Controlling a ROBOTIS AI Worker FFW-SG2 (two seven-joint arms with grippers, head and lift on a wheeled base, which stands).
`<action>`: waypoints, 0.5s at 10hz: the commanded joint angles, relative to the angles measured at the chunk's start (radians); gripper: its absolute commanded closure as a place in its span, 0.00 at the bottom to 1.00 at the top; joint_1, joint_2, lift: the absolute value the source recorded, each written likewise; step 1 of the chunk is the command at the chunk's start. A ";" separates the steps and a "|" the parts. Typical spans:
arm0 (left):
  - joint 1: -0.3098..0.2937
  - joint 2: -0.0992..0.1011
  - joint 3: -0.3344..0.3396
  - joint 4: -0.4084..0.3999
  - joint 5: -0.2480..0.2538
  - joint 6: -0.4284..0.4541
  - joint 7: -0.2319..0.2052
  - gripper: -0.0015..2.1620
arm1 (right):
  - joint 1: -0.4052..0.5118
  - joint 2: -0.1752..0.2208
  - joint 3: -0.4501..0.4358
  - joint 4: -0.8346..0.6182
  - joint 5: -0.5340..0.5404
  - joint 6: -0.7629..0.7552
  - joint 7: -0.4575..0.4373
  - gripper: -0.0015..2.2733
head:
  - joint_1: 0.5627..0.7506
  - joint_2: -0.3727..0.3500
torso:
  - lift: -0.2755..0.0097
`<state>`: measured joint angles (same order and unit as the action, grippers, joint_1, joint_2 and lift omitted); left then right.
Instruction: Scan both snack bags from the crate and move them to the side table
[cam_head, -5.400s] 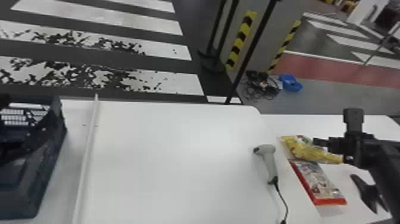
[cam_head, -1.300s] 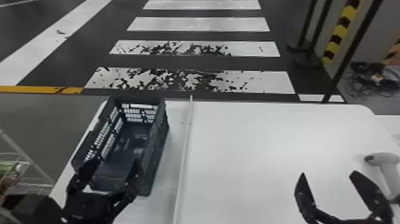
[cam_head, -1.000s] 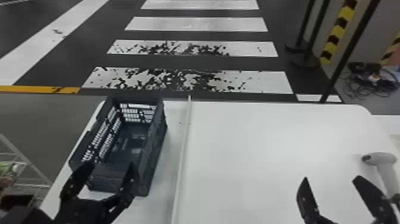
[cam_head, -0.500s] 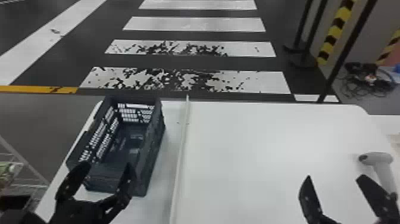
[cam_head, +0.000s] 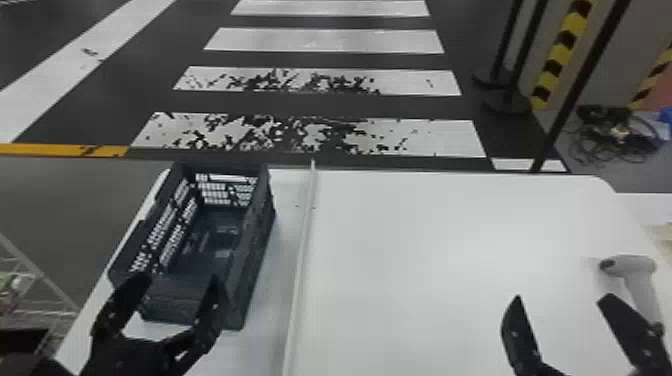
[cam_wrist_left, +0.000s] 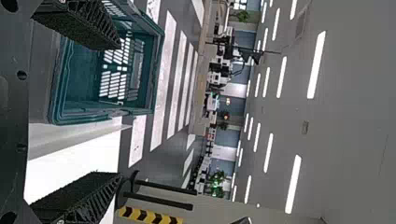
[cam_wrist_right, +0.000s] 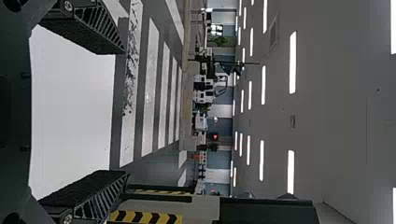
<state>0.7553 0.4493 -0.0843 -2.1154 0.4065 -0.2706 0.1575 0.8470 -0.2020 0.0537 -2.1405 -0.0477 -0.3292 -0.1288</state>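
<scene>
The right hand (cam_head: 562, 300) has come back from the snack bags to the tabletop's (cam_head: 425, 260) near right, spread wide, empty; the left hand (cam_head: 182, 277), also open and empty, is by the crate's (cam_head: 252, 270) near end.

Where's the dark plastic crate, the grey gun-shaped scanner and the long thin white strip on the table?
Dark plastic crate (cam_head: 254, 245): head view, its long right side wall.
Grey gun-shaped scanner (cam_head: 631, 265): head view, its wide head.
Long thin white strip (cam_head: 302, 260): head view, about halfway along it.
</scene>
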 joint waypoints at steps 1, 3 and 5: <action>-0.002 0.000 -0.002 0.005 0.000 0.000 -0.006 0.01 | 0.001 0.000 0.000 0.002 0.000 -0.006 0.000 0.03 | 0.70 0.56 | 0.63; -0.005 0.002 -0.005 0.006 0.000 0.000 -0.009 0.01 | 0.001 0.001 0.000 0.005 0.000 -0.018 0.000 0.03 | 0.70 0.56 | 0.63; -0.005 0.002 -0.006 0.009 0.000 0.000 -0.019 0.01 | 0.000 0.001 0.000 0.013 0.000 -0.030 0.000 0.03 | 0.70 0.55 | 0.63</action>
<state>0.7501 0.4510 -0.0896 -2.1067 0.4065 -0.2706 0.1391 0.8482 -0.2010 0.0537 -2.1300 -0.0475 -0.3574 -0.1288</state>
